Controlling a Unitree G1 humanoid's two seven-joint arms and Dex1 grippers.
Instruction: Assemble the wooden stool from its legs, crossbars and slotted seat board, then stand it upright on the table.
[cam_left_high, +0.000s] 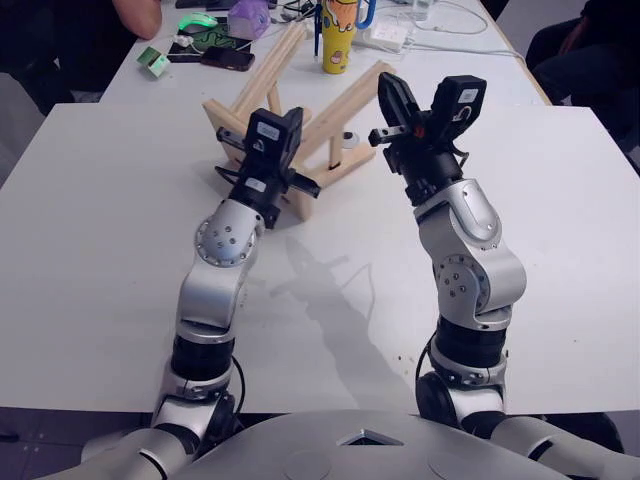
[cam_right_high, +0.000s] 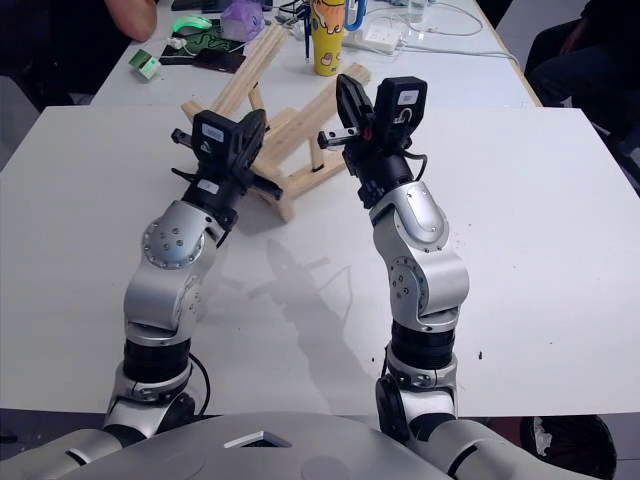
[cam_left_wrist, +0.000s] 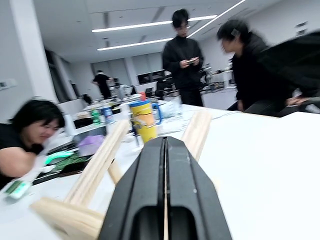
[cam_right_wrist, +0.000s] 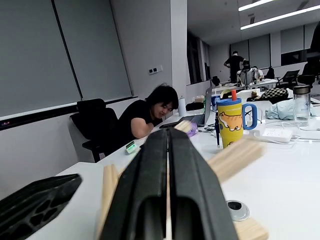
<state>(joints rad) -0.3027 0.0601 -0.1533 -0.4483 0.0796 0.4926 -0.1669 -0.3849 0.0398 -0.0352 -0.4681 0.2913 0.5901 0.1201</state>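
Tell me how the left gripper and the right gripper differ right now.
The left gripper sits over the middle of the frame; the right gripper is by its right leg. The right gripper seems held higher than the left gripper. Both have their fingers shut.

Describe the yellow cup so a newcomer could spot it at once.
On the white table before the robot lies the wooden stool frame, its long legs pointing away. Just beyond, between the far leg ends, stands the yellow cup. It is the only tall yellow thing there, with a blue handle and a cartoon figure on its side.
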